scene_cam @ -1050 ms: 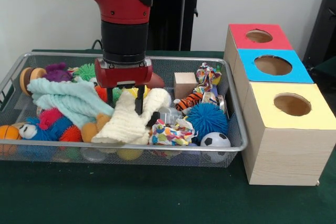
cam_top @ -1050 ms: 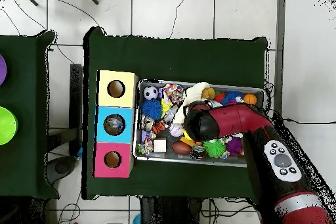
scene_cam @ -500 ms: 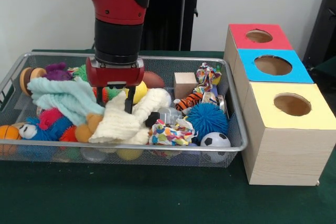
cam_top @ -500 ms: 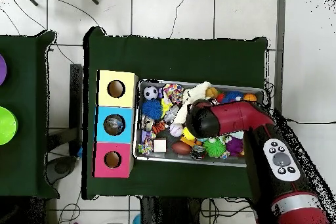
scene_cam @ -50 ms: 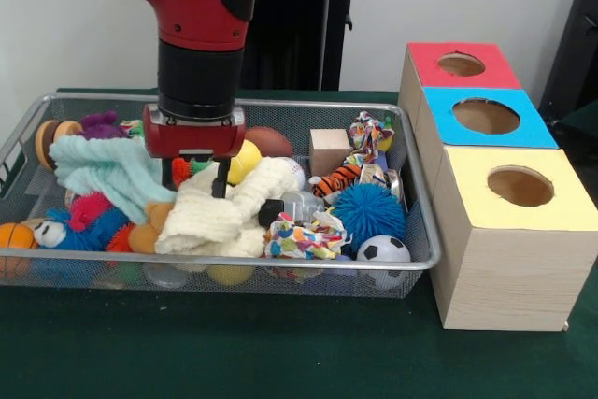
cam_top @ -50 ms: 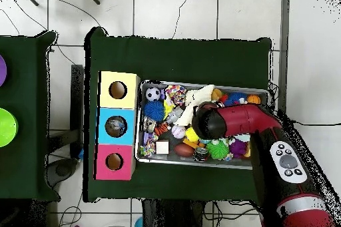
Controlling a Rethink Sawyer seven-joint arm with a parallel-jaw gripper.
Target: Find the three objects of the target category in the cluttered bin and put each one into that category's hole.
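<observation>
Front view first: arm point(scene_cam @ -50 ms: 196, 7) is down in the bin point(scene_cam @ -50 ms: 308, 266), left of centre. Gripper point(scene_cam @ -50 ms: 194, 178) has its fingers point(scene_cam @ -50 ms: 221, 184) spread apart, nothing clamped btw them. One tip is sunk in the top of the cream cloth point(scene_cam @ -50 ms: 224, 217), the other is by the mint cloth point(scene_cam @ -50 ms: 107, 170). So this reads as the search step, poking through cover, not a pick.

Target category? Can't tell from here, so the three wanted items can't be singled out. Candidates on show incl. the yellow ball point(scene_cam @ -50 ms: 245, 161) just behind the gripper, the brown football point(scene_cam @ -50 ms: 269, 140), the wooden block point(scene_cam @ -50 ms: 329, 149), the blue spiky ball point(scene_cam @ -50 ms: 367, 215) and the soccer ball point(scene_cam @ -50 ms: 383, 251) at the front right corner. Three boxes stand beside the bin: red box point(scene_cam @ -50 ms: 425, 58), blue box point(scene_cam @ -50 ms: 537, 128), yellow box point(scene_cam @ -50 ms: 486, 249), one hole in each top.

Overhead now: arm point(cam_top @ -50 ms: 233, 121) reaches across the bin point(cam_top @ -50 ms: 200, 165) and its wrist hides the gripper, no finger info here. Cream cloth point(cam_top @ -50 ms: 193, 98) sticks out from under the wrist. Soccer ball point(cam_top @ -50 ms: 153, 94) and blue spiky ball point(cam_top @ -50 ms: 156, 110) lie at the end next to the yellow box point(cam_top @ -50 ms: 106, 90). The holes look unobstructed.

Next move, my guess: shift or lift the cloth to bare what's under it, then line up on one target w/ fingers either side, close, and carry it over to the matching hole. Risk: snagging cloth along w/ the item.
</observation>
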